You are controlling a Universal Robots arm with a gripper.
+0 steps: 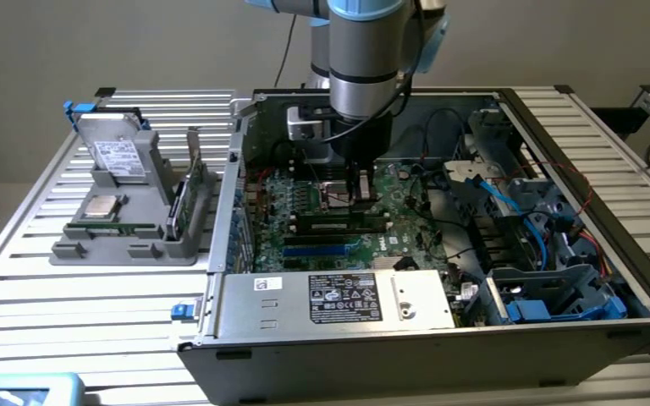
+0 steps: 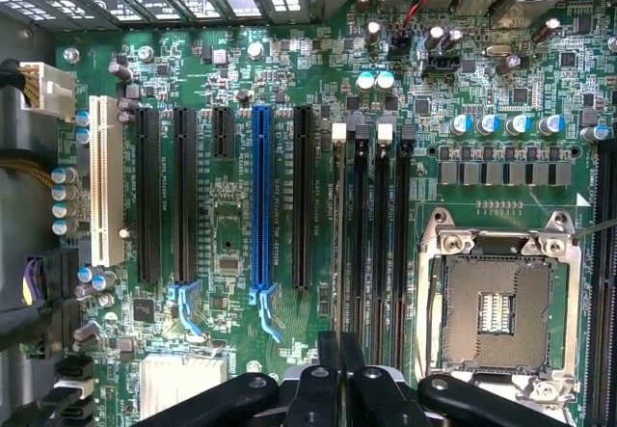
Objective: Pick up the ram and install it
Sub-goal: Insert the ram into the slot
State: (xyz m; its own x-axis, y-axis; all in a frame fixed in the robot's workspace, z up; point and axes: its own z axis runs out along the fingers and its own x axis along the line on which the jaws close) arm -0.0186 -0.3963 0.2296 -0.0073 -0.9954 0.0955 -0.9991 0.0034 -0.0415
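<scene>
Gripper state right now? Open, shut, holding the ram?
Gripper: shut; it hangs over the motherboard's black memory slots.

The ram (image 1: 337, 226), a long, narrow green stick carrying a row of dark chips, stands on its long edge among the memory slots of the motherboard (image 1: 302, 207), inside the open computer case (image 1: 302, 355). It sits directly beneath the gripper (image 1: 359, 201), parallel to the black slots (image 2: 395, 244) beside it and matching them in length. In the wrist view it appears edge-on as a thin dark line, reaching a white latch (image 2: 338, 130) at the far end. Whether it is fully seated cannot be told.
</scene>
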